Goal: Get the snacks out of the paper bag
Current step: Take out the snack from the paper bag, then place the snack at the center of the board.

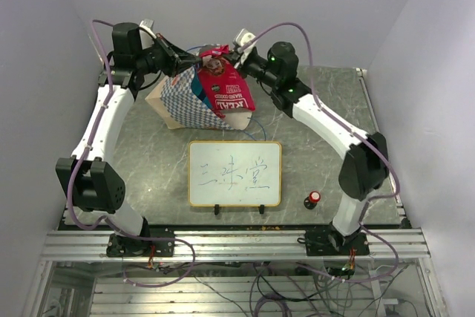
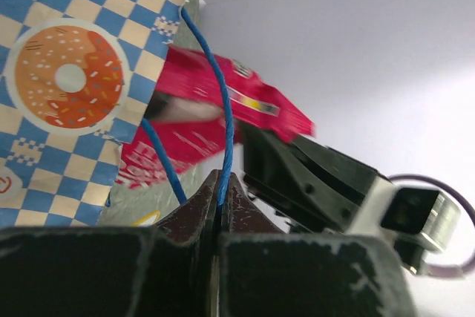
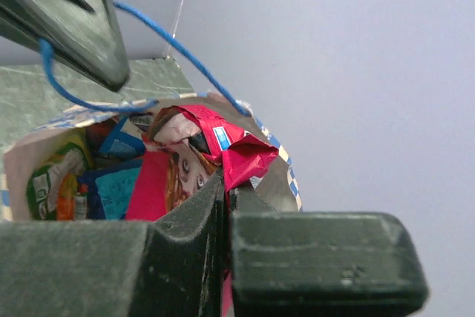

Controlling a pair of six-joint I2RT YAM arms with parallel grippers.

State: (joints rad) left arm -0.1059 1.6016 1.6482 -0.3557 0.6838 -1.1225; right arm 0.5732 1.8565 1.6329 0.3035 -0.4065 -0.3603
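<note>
- Top view: the paper bag (image 1: 178, 103) is standing tilted at the 12 o'clock end of the table (image 1: 334, 109). The left gripper (image 1: 182, 62) is coming at its mouth from 10 o'clock and the right gripper (image 1: 227, 53) from 2 o'clock.
- The red packet (image 1: 223, 93) is hanging mostly clear of the bag mouth, raised off the table and overlapping the bag's 3 o'clock side.
- No packet is showing on the table. The whiteboard (image 1: 234, 174) at 6 o'clock of the bag and the red-capped knob (image 1: 313, 199) at 5 o'clock are standing apart from the action.
- Left wrist view: the left gripper is clenching the blue cord handle (image 2: 221, 87) between closed jaws, keeping the bag mouth lifted. The red packet is showing at 12 o'clock of the fingertips, half behind the cord.
- Right wrist view: the right gripper is pinching the crumpled top edge of the red packet with its jaws closed tight.
- Down in the bag at 9 o'clock a green packet (image 3: 50, 180) and a blue packet (image 3: 113, 189) are sitting; there are other wrappers I cannot tell apart.
- Progress, as I judge it: the first snack is only now leaving the bag and is not set down. Nearly all of the unloading is waiting to be done.
</note>
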